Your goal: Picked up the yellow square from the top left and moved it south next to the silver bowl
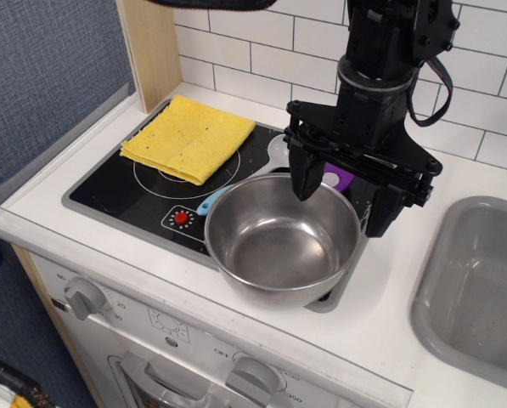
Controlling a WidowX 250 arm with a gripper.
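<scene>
The yellow square (189, 136) is a flat yellow cloth lying on the back left of the black stovetop (126, 191). The silver bowl (281, 240) stands empty at the stovetop's front right. My gripper (341, 204) hangs over the bowl's far right rim, well to the right of the cloth. Its two black fingers are spread wide apart and hold nothing. A purple thing (341, 178) shows between the fingers, behind the bowl.
A spoon with a white head (278, 150) and light blue handle (211, 204) lies between cloth and bowl. A grey sink (478, 289) is on the right. A white tiled wall runs behind and a wooden post (151, 51) stands at the back left.
</scene>
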